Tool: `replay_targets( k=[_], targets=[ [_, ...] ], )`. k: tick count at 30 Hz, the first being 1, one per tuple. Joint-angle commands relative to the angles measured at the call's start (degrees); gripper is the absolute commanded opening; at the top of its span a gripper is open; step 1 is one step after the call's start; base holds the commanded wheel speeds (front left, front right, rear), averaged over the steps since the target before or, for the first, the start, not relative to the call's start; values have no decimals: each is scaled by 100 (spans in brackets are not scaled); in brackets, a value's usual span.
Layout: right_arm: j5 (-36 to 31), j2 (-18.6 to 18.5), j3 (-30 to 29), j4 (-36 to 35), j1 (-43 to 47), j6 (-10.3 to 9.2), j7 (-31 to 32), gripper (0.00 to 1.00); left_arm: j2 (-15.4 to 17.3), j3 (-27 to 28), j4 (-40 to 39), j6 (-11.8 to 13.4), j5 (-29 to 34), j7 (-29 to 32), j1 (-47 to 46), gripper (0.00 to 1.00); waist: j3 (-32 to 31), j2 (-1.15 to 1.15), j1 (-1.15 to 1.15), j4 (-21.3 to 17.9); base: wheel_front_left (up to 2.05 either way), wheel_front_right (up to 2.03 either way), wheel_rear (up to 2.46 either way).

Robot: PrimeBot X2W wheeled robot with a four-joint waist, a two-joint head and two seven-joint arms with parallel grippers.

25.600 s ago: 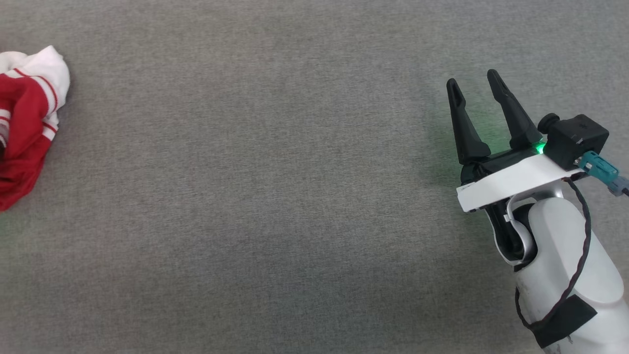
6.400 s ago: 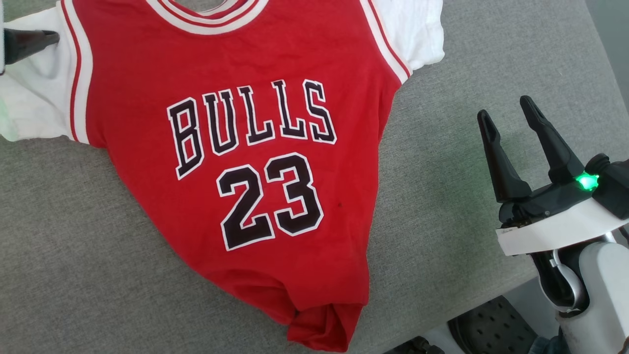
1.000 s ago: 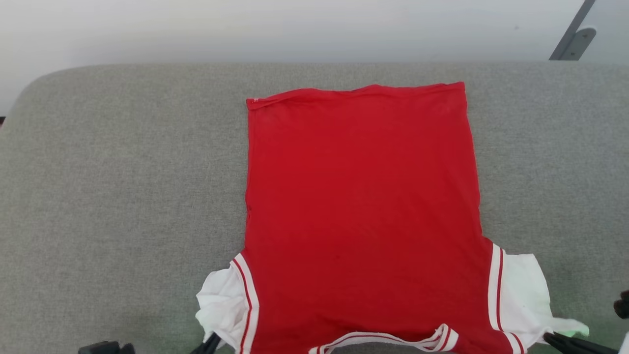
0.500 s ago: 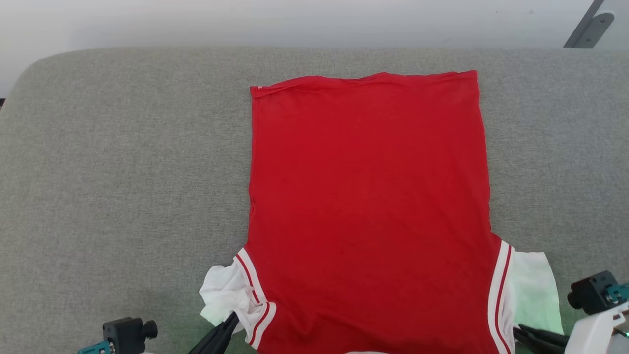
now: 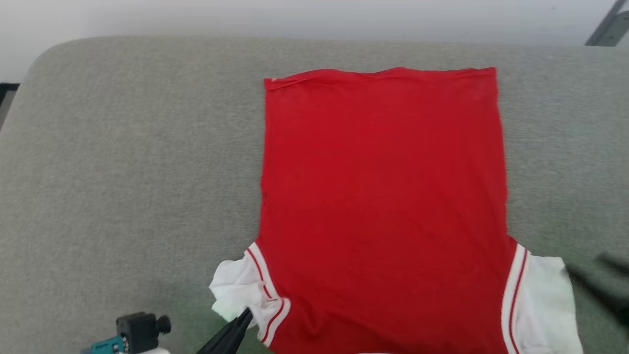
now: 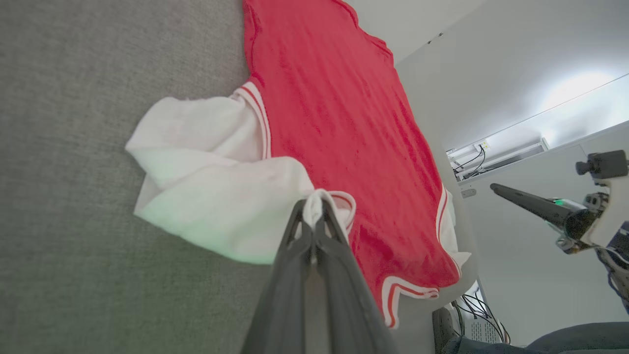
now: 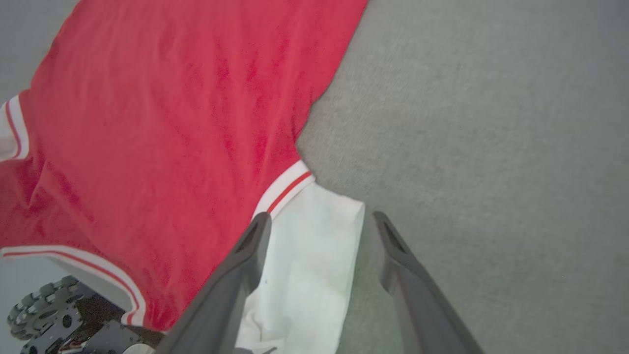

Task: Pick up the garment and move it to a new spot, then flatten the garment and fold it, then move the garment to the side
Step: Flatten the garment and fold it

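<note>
The red soft jersey shirt (image 5: pixel 383 196) (image 6: pixel 334 98) (image 7: pixel 172 123) lies flat on the grey cloth-covered counter (image 5: pixel 123 172) (image 6: pixel 73 73) (image 7: pixel 491 123). Its plain red side faces up. The straight bottom hem is at the far side. The white sleeve ends are at the near side, close to the robot.

The left gripper (image 5: pixel 244 317) (image 6: pixel 314 206) is closed tight. Its two long dark fingers are pressed together on a small fold of the white sleeve on the robot's left (image 5: pixel 236 290) (image 6: pixel 211 196). That sleeve is bunched up and wrinkled. A bit of white cloth pokes out over the fingertips in the left wrist view.

The right gripper (image 7: pixel 319 221) (image 5: pixel 604 285) is spread wide and holds nothing. In the right wrist view one finger is over the white sleeve on the robot's right (image 7: pixel 304 255) (image 5: pixel 545 300), near the white and red stripe. The other finger is over the bare grey counter, just past the sleeve's edge. That sleeve lies flat and smooth. I cannot tell if the fingers touch the cloth. In the head view this gripper is just a dark blur beside the sleeve.
</note>
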Motion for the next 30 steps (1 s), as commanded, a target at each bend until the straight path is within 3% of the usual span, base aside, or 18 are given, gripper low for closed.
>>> replay_targets(
  k=[1, 5, 8, 13, 21, 30],
  targets=[
    [-104, -29, -180, -95, -125, -4, 101, 100, -26, -10, -34, 13, 72, -27, -132, 0, 59, 0, 0, 115, 0, 0, 0],
    [-237, -50, -901, -245, -825, -3, 565, 100, -104, -83, -137, 13, 187, -27, -328, 0, 269, 0, 0, 408, 0, 0, 0],
    [-423, -69, -1068, 13, -1727, -4, 880, 100, -159, -175, -227, 13, 260, -27, -555, 0, 493, 0, 0, 640, 0, 0, 0],
    [-982, -110, -711, 1004, -3319, -3, 1349, 100, -264, -391, -327, 13, 359, -27, -940, 0, 839, 0, 0, 1054, 0, 0, 0],
    [-1805, -133, 384, 2942, -5383, -4, 1927, 100, -510, -659, -389, 13, 470, -28, -1434, 0, 1494, 0, 0, 1531, 0, 0, 0],
    [-1992, 33, 694, 4144, -6411, -3, 2130, 100, -585, -773, -417, 13, 405, -28, -1722, 0, 2006, 0, 0, 1646, 0, 0, 0]
  ],
)
